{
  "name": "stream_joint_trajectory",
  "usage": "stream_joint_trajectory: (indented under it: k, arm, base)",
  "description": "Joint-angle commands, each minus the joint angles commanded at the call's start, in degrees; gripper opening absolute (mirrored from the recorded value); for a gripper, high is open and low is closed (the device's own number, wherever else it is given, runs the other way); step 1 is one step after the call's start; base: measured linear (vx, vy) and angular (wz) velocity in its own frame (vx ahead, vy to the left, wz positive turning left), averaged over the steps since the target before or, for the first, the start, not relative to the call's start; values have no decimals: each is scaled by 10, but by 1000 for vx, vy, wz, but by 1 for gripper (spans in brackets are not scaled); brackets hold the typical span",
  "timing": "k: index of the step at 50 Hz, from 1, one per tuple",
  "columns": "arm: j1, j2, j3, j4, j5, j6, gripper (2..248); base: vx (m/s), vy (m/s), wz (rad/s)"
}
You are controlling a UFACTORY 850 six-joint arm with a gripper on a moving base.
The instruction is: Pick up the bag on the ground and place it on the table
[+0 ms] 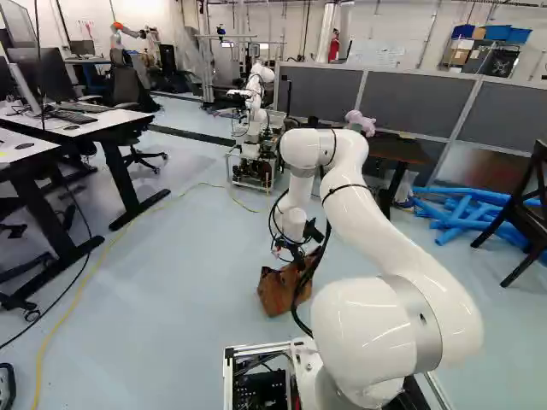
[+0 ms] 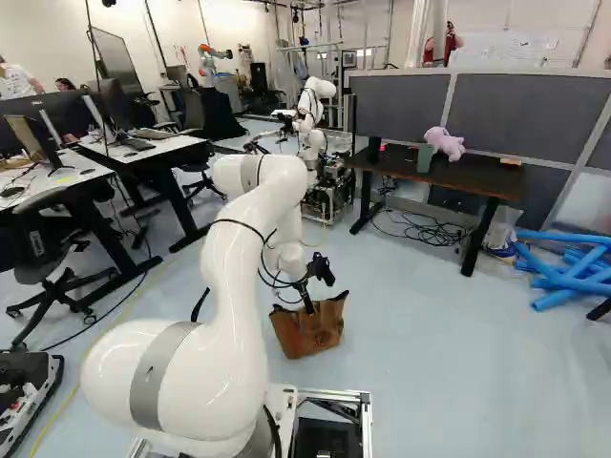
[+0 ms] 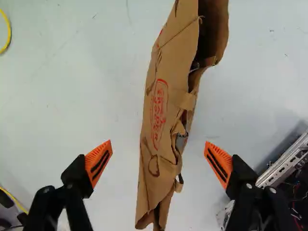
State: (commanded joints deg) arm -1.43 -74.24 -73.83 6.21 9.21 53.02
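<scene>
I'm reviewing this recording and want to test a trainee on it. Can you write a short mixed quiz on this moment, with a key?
1. Multiple choice. In the wrist view, how does the gripper stand to the brown bag?
a) shut on the bag
b) open, the bag lying between its fingers in the view
c) shut, well away from the bag

2. True or false. The bag is on the floor, while a pink plush toy rests on the dark table.

3. Short answer. What colour are the long tubes at the right of the right base view?

Key: 1 b; 2 true; 3 blue
</scene>
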Motion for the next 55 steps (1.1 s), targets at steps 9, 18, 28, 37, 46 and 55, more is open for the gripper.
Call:
stream_joint_trajectory:
  k: [9, 18, 28, 37, 46, 55]
  arm:
    - [-2, -22, -24, 0, -8, 0, 247]
    - [-4, -44, -48, 0, -14, 0, 247]
    - [-4, -68, -77, 0, -20, 0, 247]
    - [-4, -90, -101, 0, -22, 0, 247]
    - [-4, -110, -122, 0, -22, 0, 247]
    - [-4, -118, -129, 0, -22, 0, 247]
  base:
    - [0, 0, 0]
    - [0, 0, 0]
    - [0, 0, 0]
    - [0, 0, 0]
    - [0, 0, 0]
    - [0, 0, 0]
